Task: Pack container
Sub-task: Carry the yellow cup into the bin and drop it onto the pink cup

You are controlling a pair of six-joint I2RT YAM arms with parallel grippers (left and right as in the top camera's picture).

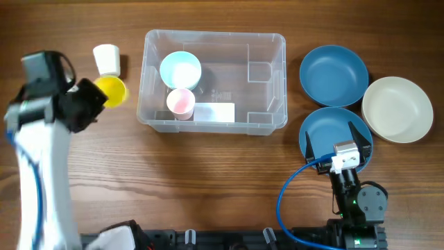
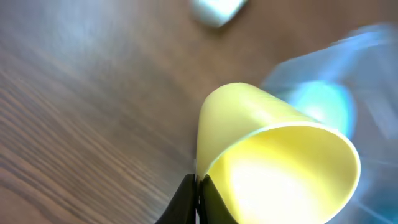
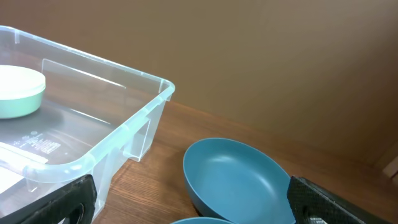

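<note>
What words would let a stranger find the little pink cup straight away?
Find the big clear container in the middle of the wooden table. In its left half stand two cups; the pink cup is the one nearer the robot, just left of the white label. It is smaller than the light blue cup behind it, and the only pink thing in view.

worktop (image 1: pixel 208 180): medium-brown wood, grain running left to right, fills the overhead view | wall (image 3: pixel 280 56): plain tan, unmarked, rising behind the worktop's far edge in right wrist view | light: even, shadows soft
</note>
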